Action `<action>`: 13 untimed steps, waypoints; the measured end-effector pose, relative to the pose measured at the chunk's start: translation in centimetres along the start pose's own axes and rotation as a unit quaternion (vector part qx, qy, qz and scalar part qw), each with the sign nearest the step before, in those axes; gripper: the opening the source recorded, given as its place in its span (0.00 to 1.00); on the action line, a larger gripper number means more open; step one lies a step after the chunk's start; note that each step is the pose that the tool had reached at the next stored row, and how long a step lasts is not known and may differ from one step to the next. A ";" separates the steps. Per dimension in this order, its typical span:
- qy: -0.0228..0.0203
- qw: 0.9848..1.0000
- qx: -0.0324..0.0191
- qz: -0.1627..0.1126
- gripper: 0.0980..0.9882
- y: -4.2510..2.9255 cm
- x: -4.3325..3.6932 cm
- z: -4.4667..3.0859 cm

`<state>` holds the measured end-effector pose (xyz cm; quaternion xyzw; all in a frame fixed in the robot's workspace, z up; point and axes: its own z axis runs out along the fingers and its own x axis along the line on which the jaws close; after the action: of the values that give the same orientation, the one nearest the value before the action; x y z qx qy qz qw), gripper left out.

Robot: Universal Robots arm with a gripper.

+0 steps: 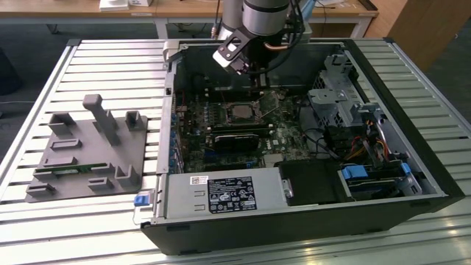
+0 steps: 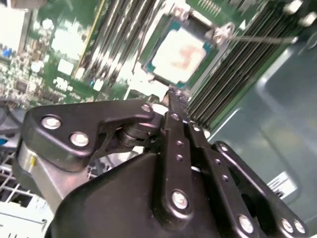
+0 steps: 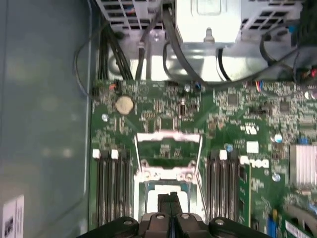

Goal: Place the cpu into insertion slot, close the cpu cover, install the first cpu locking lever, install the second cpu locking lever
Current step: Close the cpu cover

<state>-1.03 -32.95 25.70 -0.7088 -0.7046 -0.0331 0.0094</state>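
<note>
The cpu [image 2: 181, 52] lies flat in the insertion slot [image 1: 225, 114] on the green board, its silver face up. In the first wrist view the cpu cover [image 3: 168, 134] stands raised off the socket, with the board showing through its window. A thin wire locking lever [image 2: 262, 38] sticks out beside the socket, unlatched. My gripper [image 2: 176, 96] hangs just above the socket's edge with its two dark fingers pressed together and nothing between them. It is also in the exterior view as the gripper [image 1: 257, 88] over the socket, and in the first wrist view as the gripper [image 3: 168, 201] in front of the cpu.
The open computer case [image 1: 383, 72] lies on a slatted table. Memory slots [image 3: 111, 183] flank the socket. A labelled power supply [image 1: 220, 193] sits at the front and a drive cage [image 1: 338, 99] on the exterior view's right. A grey fixture plate [image 1: 88, 149] lies on its left.
</note>
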 end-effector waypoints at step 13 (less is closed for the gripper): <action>0.005 1.000 0.000 0.000 0.01 2.91 0.02 0.11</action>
<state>1.88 -32.94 25.69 -0.7087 -0.7044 -0.0364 0.0129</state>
